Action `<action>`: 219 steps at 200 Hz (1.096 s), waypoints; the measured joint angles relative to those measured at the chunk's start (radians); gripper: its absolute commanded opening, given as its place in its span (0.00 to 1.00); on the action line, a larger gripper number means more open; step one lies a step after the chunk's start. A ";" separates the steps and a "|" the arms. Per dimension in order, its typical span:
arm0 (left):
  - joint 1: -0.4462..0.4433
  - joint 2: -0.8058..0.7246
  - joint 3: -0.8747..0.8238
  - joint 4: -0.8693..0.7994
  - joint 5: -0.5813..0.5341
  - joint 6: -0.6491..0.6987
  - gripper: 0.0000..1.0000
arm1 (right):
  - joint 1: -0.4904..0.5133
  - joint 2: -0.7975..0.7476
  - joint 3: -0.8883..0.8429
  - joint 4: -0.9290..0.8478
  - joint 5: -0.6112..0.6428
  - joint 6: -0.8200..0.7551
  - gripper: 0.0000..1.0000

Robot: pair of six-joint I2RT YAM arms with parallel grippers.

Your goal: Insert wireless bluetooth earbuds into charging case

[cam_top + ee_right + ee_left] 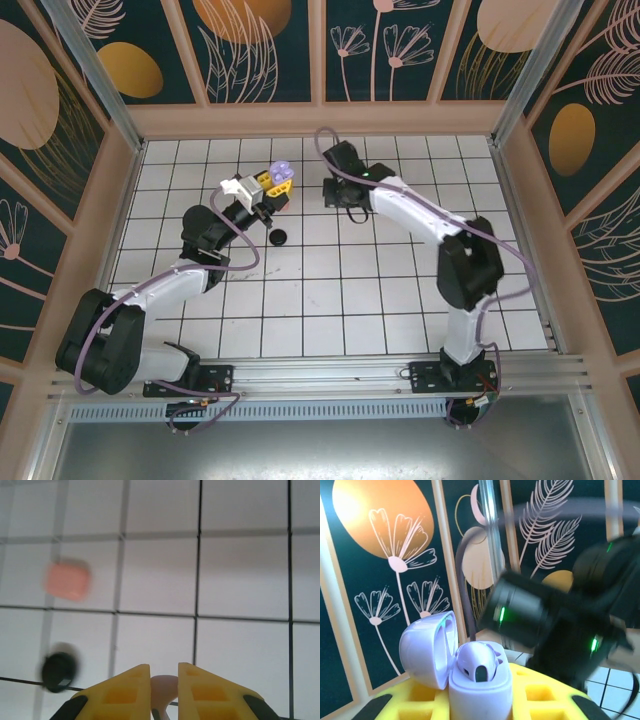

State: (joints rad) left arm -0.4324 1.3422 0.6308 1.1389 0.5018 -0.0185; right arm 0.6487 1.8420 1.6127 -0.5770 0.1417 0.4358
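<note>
Closest to the left wrist lens, the left gripper [481, 704] is clamped on the lavender case [485, 692]. Its yellow fingers [547, 700] press the case body from both sides. The case stands upright with its lid [422, 650] swung open to the left. One lavender earbud [476, 664] sits in the body, its rounded head showing above the rim. I cannot tell whether the slot beside it is filled. Behind the case and to the right, the black right arm [555, 630] is blurred, with green lights on it. The flowered wall [385, 555] stands behind.

From above, the left gripper holds the case over the far middle of the white gridded table [330, 290]. The round black case [279, 237] lies on the tiles nearer the arm bases, apart from both grippers. The right gripper [164, 672] hangs just to the right of the left one, and the two do not touch.

In the right wrist view, the right gripper's own fingers [125, 692] are drawn close together and pinch a small pale earbud [164, 687] between them. Its colour is too washed out to name. On the tiles to the left of this gripper lie the salmon case [68, 581], farther off, and the black case, nearer. Both are blurred and lie well apart from each other.
</note>
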 measured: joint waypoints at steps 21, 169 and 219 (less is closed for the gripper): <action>0.000 0.000 0.000 0.000 0.031 0.007 0.00 | 0.000 -0.123 0.003 0.047 -0.004 -0.006 0.16; -0.002 0.073 0.071 -0.013 0.129 -0.032 0.00 | 0.172 -0.383 -0.053 0.372 -0.090 -0.044 0.16; -0.002 0.073 0.078 -0.013 0.130 -0.038 0.00 | 0.189 -0.383 -0.090 0.402 -0.090 -0.037 0.16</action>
State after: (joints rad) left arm -0.4343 1.4151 0.7090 1.1255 0.6315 -0.0566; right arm 0.8375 1.4593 1.5230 -0.1753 0.0517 0.3988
